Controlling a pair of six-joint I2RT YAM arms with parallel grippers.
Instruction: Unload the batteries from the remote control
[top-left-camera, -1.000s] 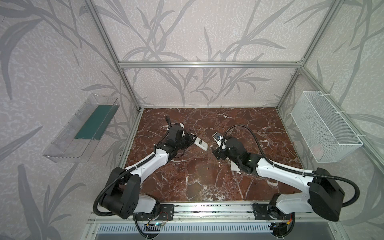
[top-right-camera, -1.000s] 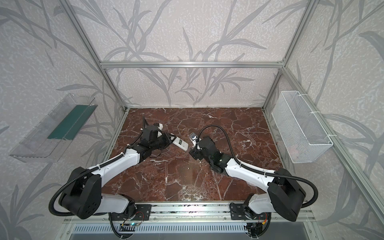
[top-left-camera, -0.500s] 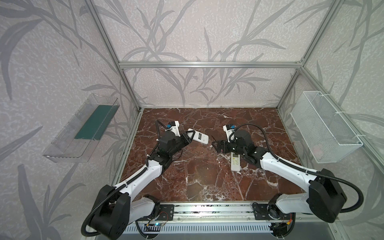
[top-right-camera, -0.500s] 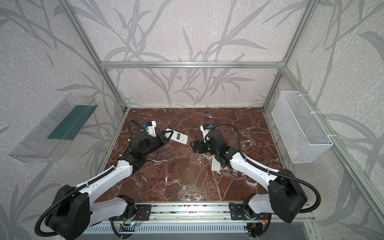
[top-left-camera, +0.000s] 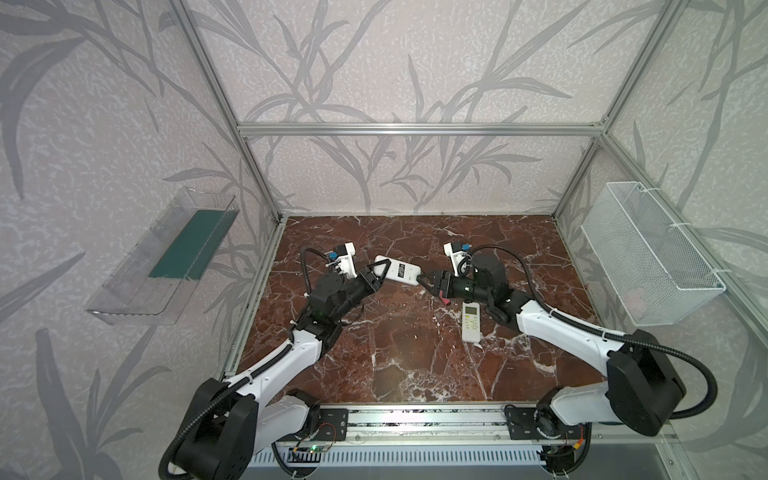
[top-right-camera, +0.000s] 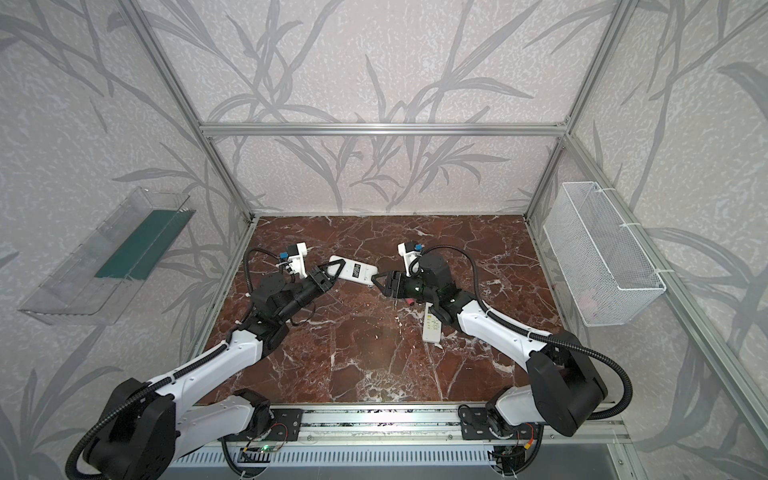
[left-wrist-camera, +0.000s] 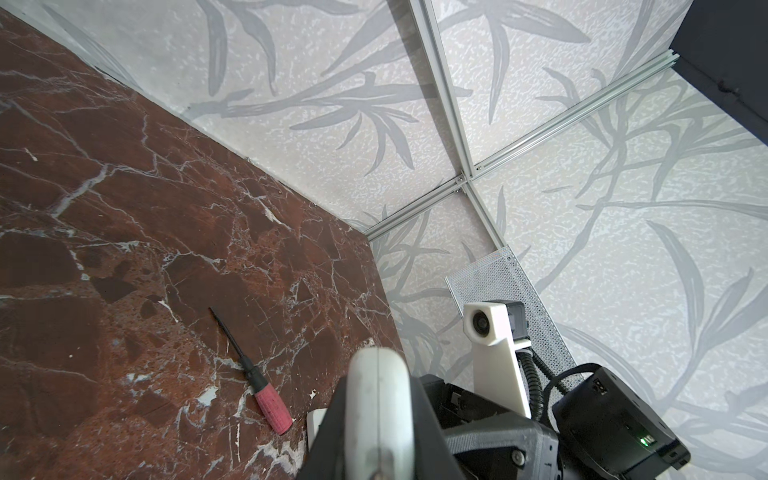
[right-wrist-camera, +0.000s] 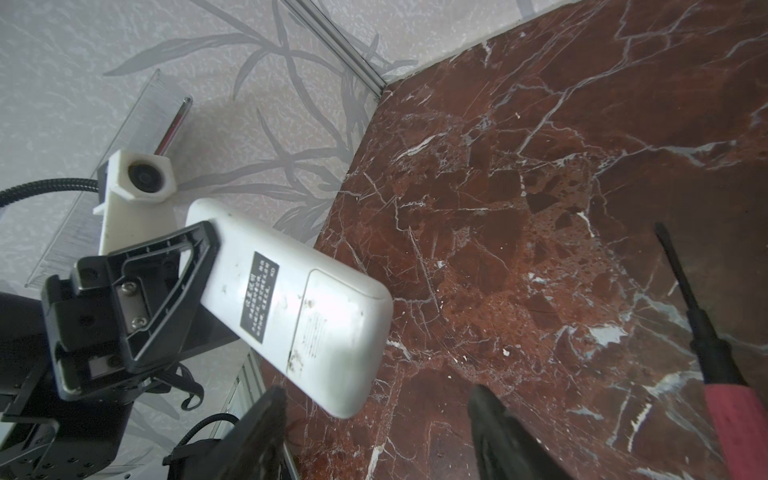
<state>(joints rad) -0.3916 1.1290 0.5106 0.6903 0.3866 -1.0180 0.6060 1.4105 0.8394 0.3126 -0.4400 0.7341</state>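
My left gripper (top-left-camera: 379, 275) pinches the remote control (top-left-camera: 398, 271) aloft, battery cover (right-wrist-camera: 338, 316) facing my right gripper (right-wrist-camera: 376, 419); those jaws stand spread at its free end, probably to work the cover.

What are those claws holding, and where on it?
The left gripper clamps the white remote by the end opposite its battery cover; the right gripper is open, holding nothing.

I get bright, even, diffuse light in both top views, with soft shadows and a pale glare patch on the near counter (top-left-camera: 399, 330). Wrist views bow straight edges toward their rims; my right hand (right-wrist-camera: 374, 403) looks blurred.
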